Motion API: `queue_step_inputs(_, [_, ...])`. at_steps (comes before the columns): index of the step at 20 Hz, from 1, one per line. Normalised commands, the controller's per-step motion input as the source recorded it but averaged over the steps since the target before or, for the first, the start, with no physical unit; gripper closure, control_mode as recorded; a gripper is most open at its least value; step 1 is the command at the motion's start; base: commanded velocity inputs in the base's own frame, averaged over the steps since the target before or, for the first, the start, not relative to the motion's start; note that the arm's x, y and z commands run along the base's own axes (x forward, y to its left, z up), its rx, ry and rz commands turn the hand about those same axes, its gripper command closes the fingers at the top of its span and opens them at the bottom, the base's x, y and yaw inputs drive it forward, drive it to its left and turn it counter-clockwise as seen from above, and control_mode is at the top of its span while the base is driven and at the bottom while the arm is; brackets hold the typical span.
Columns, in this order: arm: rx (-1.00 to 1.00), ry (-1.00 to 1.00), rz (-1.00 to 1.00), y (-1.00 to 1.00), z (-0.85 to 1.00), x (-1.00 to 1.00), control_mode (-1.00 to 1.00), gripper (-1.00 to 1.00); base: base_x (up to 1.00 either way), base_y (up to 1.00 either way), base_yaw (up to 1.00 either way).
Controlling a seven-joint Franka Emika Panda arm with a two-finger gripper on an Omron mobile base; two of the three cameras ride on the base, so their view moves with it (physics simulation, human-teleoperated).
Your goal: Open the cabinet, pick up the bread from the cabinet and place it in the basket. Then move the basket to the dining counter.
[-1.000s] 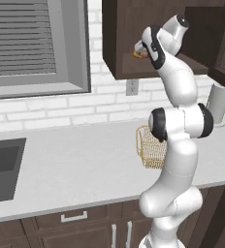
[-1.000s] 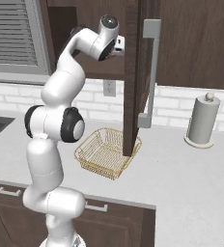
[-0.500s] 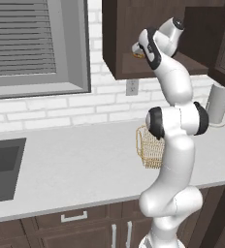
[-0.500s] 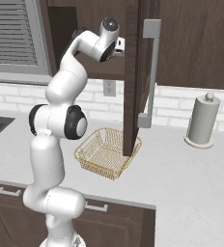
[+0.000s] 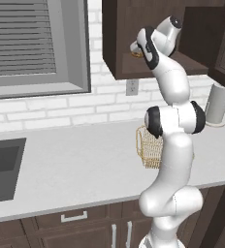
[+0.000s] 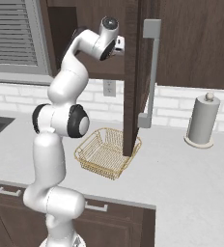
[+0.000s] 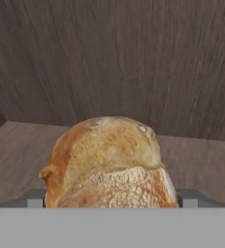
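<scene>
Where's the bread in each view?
Left base view: bread upper centre, inside the open cabinet, beside the hand.
Right base view: hidden behind the cabinet door.
Hand view: bread lower centre, close ahead, on the shelf.
Shared landmark: the cabinet.

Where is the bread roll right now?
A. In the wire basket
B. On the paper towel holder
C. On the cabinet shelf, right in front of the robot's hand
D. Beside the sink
C: the bread sits on the wooden shelf inside the cabinet, close before the gripper; the basket holds nothing.

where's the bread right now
The bread sits on the shelf inside the open cabinet, right in front of the hand, above the basket.
</scene>
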Motion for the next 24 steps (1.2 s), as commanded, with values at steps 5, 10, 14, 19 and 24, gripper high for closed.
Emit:
queue_step_inputs(5, [0.00,0.00,0.00,0.00,0.00,0.00,-1.00,1.00,0.00,0.00,0.00])
queue_step_inputs(10, [0.00,-0.05,0.00,0.00,0.00,-0.20,-1.00,1.00,0.00,0.00,0.00])
queue_step_inputs(14, [0.00,-0.14,0.00,0.00,0.00,-0.57,-1.00,1.00,0.00,0.00,0.00])
queue_step_inputs(19, [0.00,-0.12,-0.03,0.00,-0.12,-0.79,-1.00,1.00,0.00,0.00,0.00])
queue_step_inputs(24, [0.00,-0.14,-0.07,0.00,-0.18,-0.82,-1.00,1.00,0.00,0.00,0.00])
